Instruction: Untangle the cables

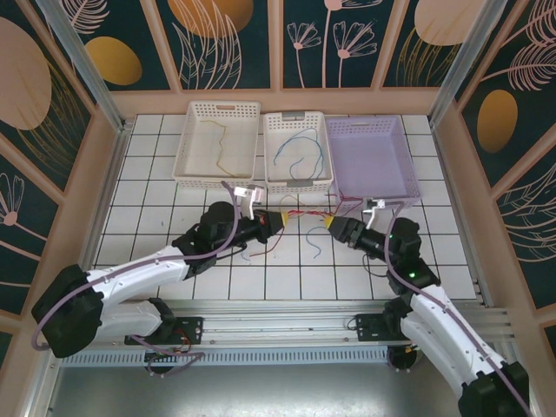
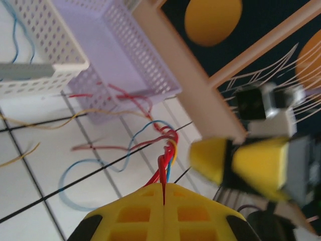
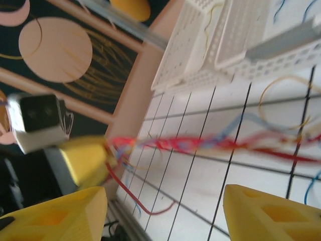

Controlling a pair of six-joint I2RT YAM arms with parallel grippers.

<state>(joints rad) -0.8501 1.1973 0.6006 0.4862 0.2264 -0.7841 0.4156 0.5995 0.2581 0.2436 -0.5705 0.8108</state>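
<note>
Left fingers (image 2: 135,218) pinch cables (image 2: 168,138), right fingers (image 3: 266,216) wide; left basket (image 1: 217,181) holds yellow wire (image 1: 221,143), middle basket (image 1: 298,185) blue.

Cables (image 2: 169,136) red, blue, yellow-tan; table (image 1: 269,280) white, black grid; basket (image 1: 369,161) lavender; left tool (image 2: 164,193) yellow.

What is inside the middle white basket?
Thin blue cables lie loosely curled on the floor of the middle white basket. Its near wall covers the strip of floor right behind it, so anything lying there cannot be seen.
</note>
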